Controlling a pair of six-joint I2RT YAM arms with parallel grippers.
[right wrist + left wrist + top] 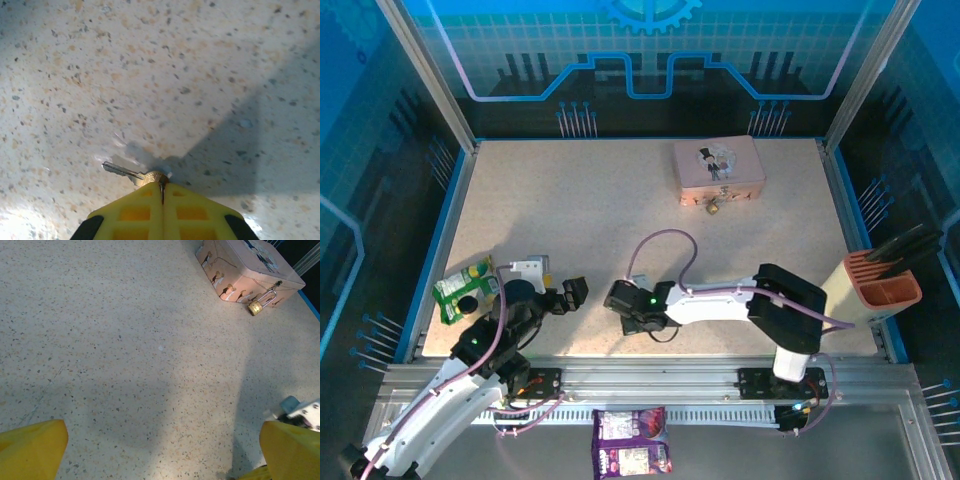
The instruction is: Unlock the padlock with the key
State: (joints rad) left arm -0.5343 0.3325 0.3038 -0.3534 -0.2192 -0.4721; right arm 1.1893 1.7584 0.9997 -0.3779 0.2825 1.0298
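Key pickup looks done: right gripper is pressed together on the brass head of the thin silver metal key, just off the table, bottom centre of its wrist view. Small brass padlock with silver shackle sits at the front of the pink rectangular tin, upper right of the top view. Left gripper is spread. Next, probably: pass the key to the left gripper.

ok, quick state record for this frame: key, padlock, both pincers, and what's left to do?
key: head pinched in right pincer, blade sticking out, low over the table
right pincer: shut on key
left pincer: open, empty
padlock: on the front latch of pink tin, shackle looks closed
key to padlock: well apart, not yet inserted
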